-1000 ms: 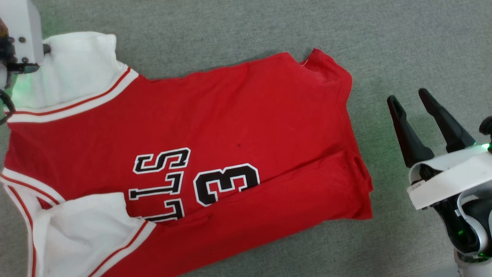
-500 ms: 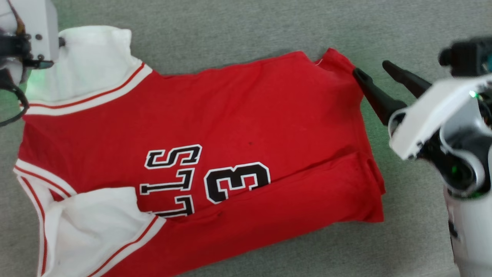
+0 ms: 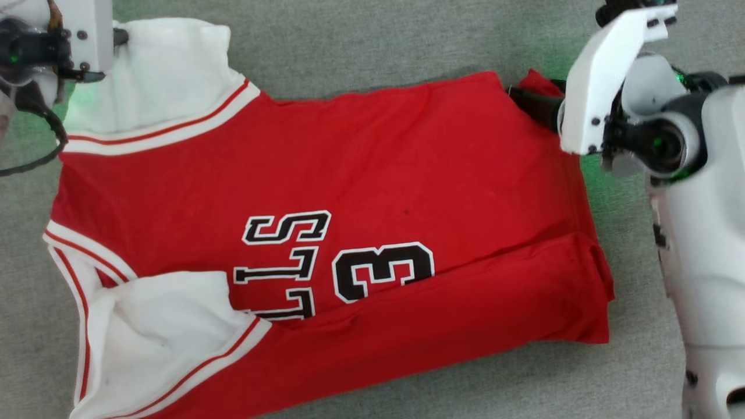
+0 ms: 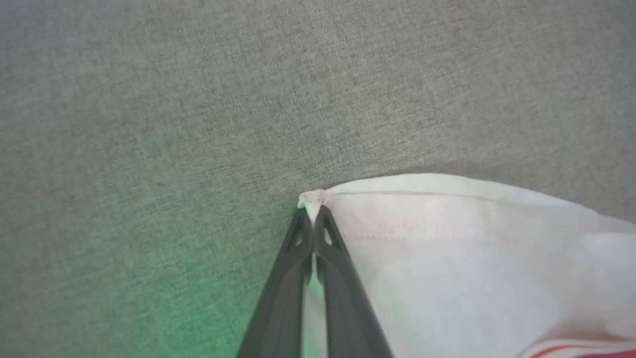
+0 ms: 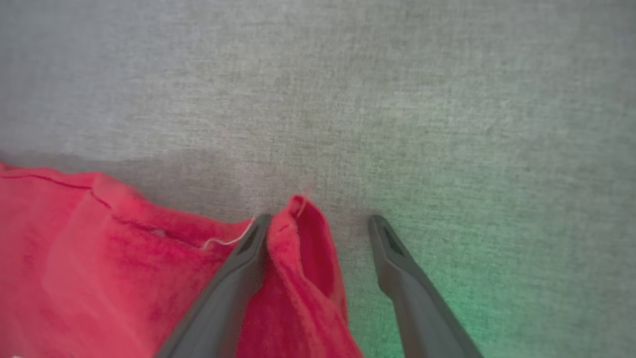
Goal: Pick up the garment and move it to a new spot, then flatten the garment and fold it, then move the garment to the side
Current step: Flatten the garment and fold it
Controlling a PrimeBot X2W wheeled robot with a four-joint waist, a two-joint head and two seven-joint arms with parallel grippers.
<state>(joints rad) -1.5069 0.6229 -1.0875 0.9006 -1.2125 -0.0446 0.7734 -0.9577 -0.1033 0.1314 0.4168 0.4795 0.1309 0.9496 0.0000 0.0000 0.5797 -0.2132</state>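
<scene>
At the far left, our left hand (image 4: 313, 219) is pinching the outer corner of the far white sleeve (image 3: 169, 75), its fingers pressed together on the cloth with the corner poking out past the tips. The red jersey (image 3: 372, 186) is lying crosswise before us on the grey woven surface (image 3: 361, 46), chest up, with the shoulders to our left and the hem to our right. The dark lettering (image 3: 285, 262) is showing on top. The near long edge (image 3: 465, 302) is already lying folded over the body, covering part of the lettering, and the near sleeve (image 3: 163, 331) is resting bunched at the lower left. At the far right, our right hand (image 5: 320, 221) is standing wide at the far hem corner (image 5: 298, 238). One finger is touching the red cloth, and the raised corner is sitting between the two fingers, not yet gripped.

We are judging this to be the folding step, taking the far edge by its two ends. The next move calls for closing the right fingers on that corner and catching both layers. Both hands would then lift evenly and carry the far edge toward us so that it lands straight.
</scene>
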